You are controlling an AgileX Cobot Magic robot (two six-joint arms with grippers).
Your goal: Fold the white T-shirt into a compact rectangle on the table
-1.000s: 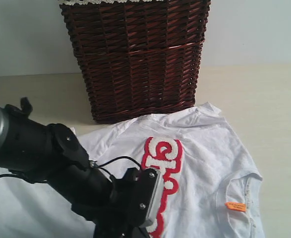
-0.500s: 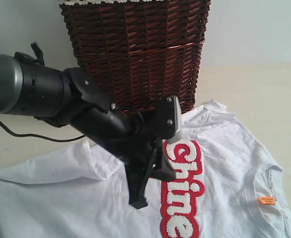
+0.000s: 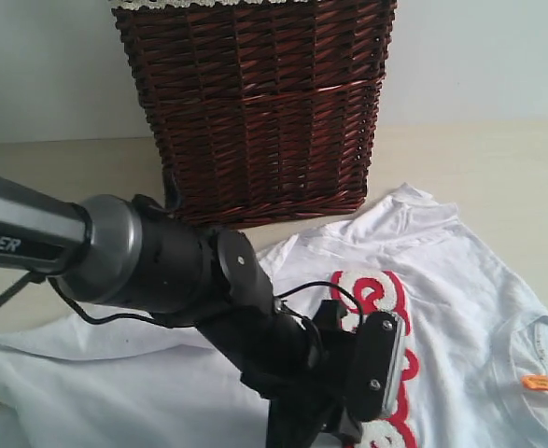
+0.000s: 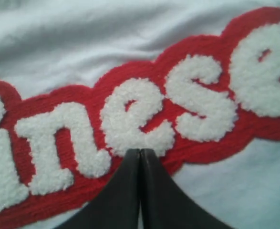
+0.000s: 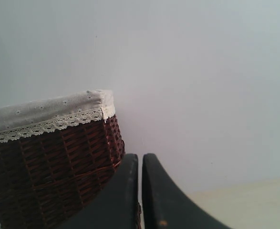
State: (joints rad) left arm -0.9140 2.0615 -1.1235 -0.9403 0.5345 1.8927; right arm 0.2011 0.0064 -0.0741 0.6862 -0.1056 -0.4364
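The white T-shirt (image 3: 442, 252) lies spread on the table (image 3: 498, 159), front up, its collar at the right edge. Its red band (image 3: 390, 289) with fuzzy white letters runs under my left arm (image 3: 161, 257), which reaches low across the shirt; the fingertips drop below this view's lower edge. In the left wrist view the left gripper (image 4: 140, 150) is shut, its tips right at the lettering on the shirt (image 4: 58, 47). Whether fabric is pinched does not show. The right gripper (image 5: 140, 155) is shut on nothing, raised and facing the wall.
A dark brown wicker basket (image 3: 255, 112) with white lace trim stands at the back, touching the shirt's far edge; it also fills the right wrist view's side (image 5: 49, 162). An orange label (image 3: 537, 382) sits inside the collar.
My left arm rose above the shirt, then came back down low over the lettering. The shirt has slid to the right, its collar now at the frame's edge.
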